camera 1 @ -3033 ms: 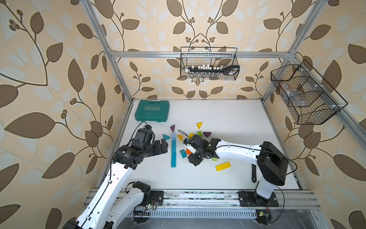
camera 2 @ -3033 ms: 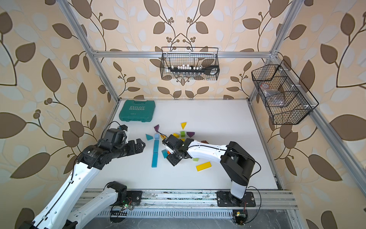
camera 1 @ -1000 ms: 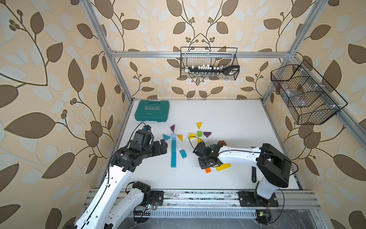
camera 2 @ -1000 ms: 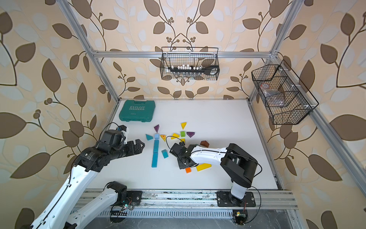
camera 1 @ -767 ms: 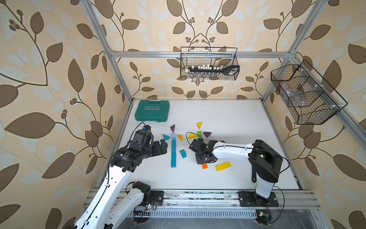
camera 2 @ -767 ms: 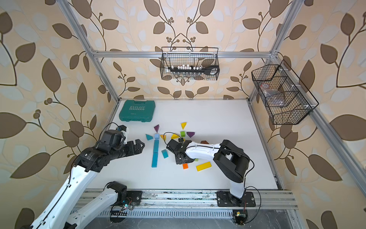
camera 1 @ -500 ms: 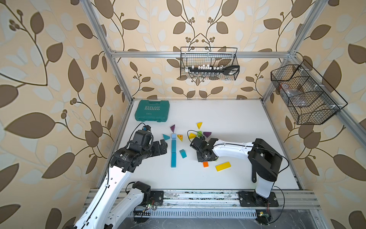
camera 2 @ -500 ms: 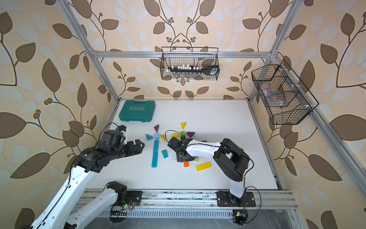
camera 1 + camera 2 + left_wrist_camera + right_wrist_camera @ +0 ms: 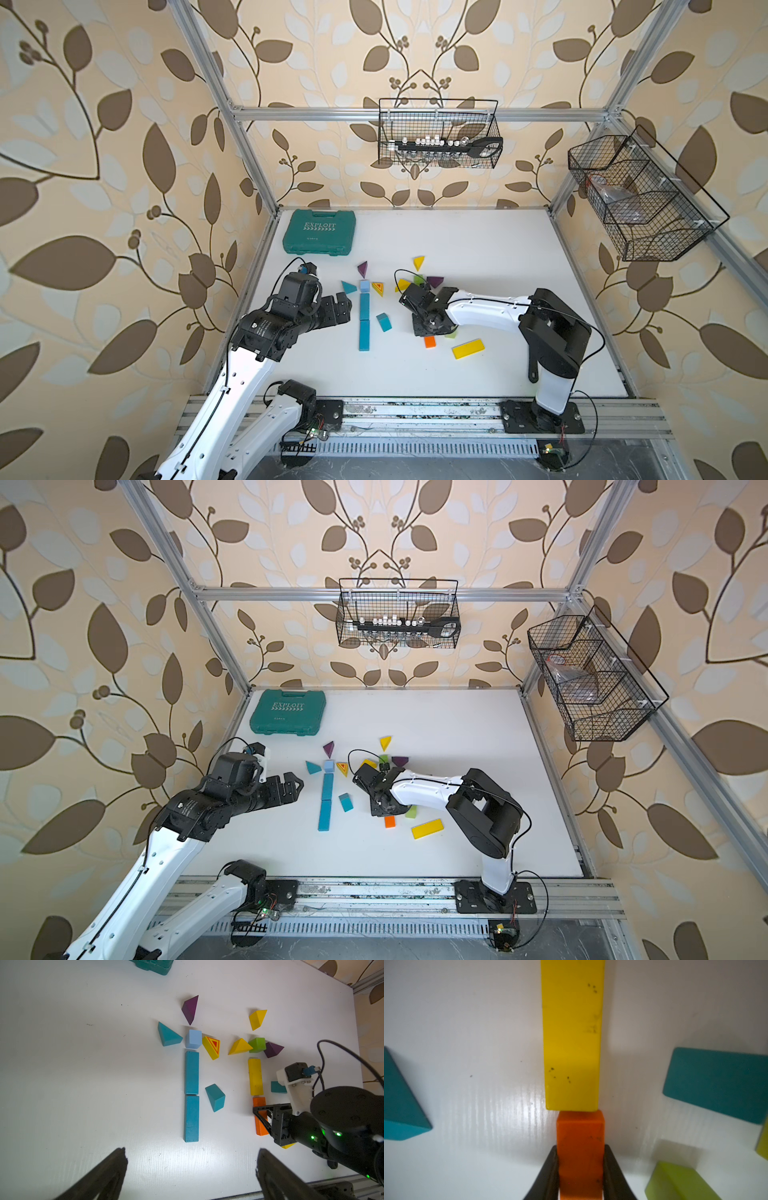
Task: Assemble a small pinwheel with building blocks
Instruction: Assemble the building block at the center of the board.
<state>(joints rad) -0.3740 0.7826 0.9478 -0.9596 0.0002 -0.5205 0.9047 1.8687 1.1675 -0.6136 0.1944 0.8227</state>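
My right gripper point(image 9: 580, 1167) is shut on an orange bar point(image 9: 580, 1132). The bar lies flat, and its far end meets the near end of a yellow bar point(image 9: 572, 1032). In the left wrist view that yellow bar point(image 9: 255, 1076) runs up to a green cube point(image 9: 257, 1044) ringed by yellow and purple wedges. Left of it, two teal bars point(image 9: 191, 1095) lie end to end below a pale blue cube point(image 9: 193, 1039) with three wedges around it. My left gripper point(image 9: 191, 1152) hangs open and empty near the teal bars' front end. In both top views the right gripper point(image 9: 430, 328) covers most of the orange bar point(image 9: 389, 821).
A loose yellow bar point(image 9: 468, 348), a light green block point(image 9: 451, 333) and a teal block point(image 9: 384, 322) lie near the right gripper. A teal tool case point(image 9: 319, 232) sits at the back left. Wire baskets point(image 9: 436, 133) point(image 9: 640, 199) hang on the back and right walls.
My right gripper has closed on the orange bar and brought it to the yellow bar's end, and its elbow has swung. The left arm has stayed still.
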